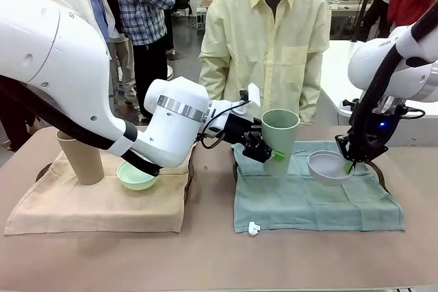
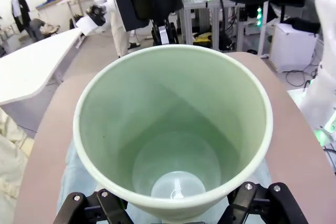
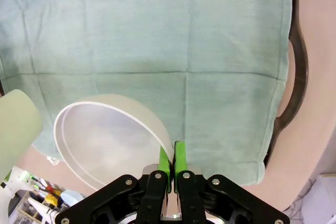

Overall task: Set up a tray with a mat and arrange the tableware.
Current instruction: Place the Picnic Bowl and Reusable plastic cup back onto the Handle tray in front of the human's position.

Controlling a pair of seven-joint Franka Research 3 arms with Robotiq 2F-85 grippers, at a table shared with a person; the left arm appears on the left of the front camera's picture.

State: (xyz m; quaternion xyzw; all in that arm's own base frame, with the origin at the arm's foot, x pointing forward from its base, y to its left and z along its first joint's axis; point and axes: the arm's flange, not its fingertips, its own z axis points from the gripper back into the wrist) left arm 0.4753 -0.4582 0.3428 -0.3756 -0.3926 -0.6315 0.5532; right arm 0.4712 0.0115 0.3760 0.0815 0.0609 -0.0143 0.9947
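My left gripper (image 1: 265, 150) reaches across the middle and is shut on the pale green cup (image 1: 280, 136), which stands upright over the teal mat (image 1: 315, 200). In the left wrist view the cup (image 2: 173, 124) opens toward the camera between my fingers (image 2: 254, 200). My right gripper (image 1: 350, 163) is shut on the rim of the greyish white bowl (image 1: 327, 167), held tilted just above the teal mat. The right wrist view shows the green pads (image 3: 180, 157) pinching the bowl (image 3: 105, 140) at its rim. The tan cup (image 1: 81, 158) and the mint green bowl (image 1: 135, 176) rest on a beige mat (image 1: 82, 206).
Dark tray rims show under both mats (image 1: 379, 174) (image 3: 294, 93). A small white object (image 1: 253, 228) lies on the table in front of the teal mat. A person in a pale yellow shirt (image 1: 274, 39) stands at the far side. My left arm's white body hangs over the beige mat.
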